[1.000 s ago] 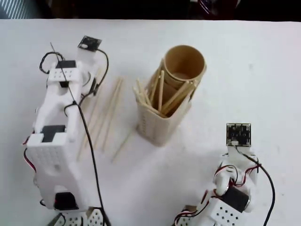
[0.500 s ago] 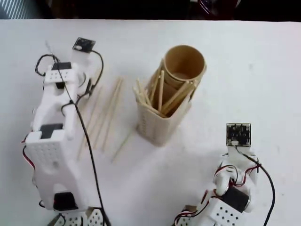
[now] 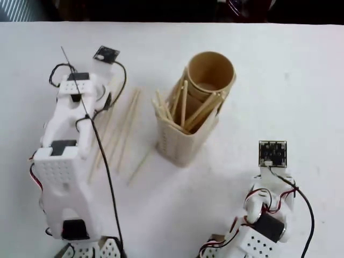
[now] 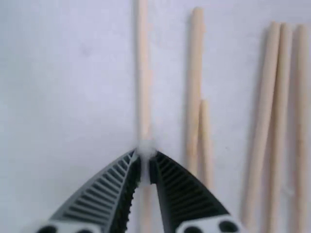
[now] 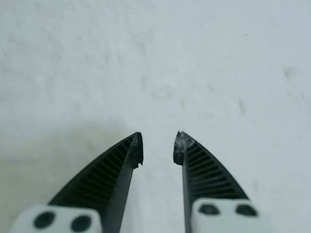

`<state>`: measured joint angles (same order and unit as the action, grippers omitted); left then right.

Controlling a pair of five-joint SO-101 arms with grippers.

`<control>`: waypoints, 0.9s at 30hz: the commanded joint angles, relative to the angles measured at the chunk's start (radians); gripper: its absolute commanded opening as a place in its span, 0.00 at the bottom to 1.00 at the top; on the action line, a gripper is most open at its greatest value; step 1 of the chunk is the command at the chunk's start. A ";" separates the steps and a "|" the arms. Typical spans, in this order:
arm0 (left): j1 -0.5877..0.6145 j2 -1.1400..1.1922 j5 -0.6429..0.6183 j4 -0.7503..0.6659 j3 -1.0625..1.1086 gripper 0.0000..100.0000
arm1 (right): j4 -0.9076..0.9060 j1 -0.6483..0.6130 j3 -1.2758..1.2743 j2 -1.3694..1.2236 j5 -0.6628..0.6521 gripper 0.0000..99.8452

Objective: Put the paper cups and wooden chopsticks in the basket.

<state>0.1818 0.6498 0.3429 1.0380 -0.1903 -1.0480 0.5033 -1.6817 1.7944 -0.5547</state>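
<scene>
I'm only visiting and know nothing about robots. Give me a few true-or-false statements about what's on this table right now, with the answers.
1. The left gripper is shut on a thin wooden chopstick. True.
2. The right gripper holds a cup. False: it is open, with nothing between its jaws, over the bare white table.
3. A tan paper cup sits in the cream slotted basket. True.
4. Every chopstick is already in the basket. False: several loose wooden chopsticks lie on the table next to the left arm.
</scene>
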 commanded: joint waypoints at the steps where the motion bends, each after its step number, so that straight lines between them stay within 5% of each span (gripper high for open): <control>1: -0.015 -0.016 0.008 0.055 -0.064 0.02 | 0.018 0.012 -0.009 0.008 -0.005 0.11; 9: -0.048 -0.229 -0.052 0.328 -0.261 0.02 | 0.018 0.010 -0.009 0.008 -0.005 0.11; 15: -0.120 -0.636 -0.066 0.387 -0.160 0.02 | 0.018 0.012 -0.009 0.008 -0.005 0.11; 21: -0.328 -1.205 -0.101 0.276 0.215 0.02 | 0.018 0.012 -0.009 0.008 -0.005 0.11; 27: -0.544 -1.673 -0.178 -0.060 0.477 0.02 | 0.018 0.012 -0.009 0.008 -0.005 0.11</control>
<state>-0.2800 -0.7879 0.2217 1.1623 0.2179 -1.0480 0.5033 -1.6817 1.7944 -0.5547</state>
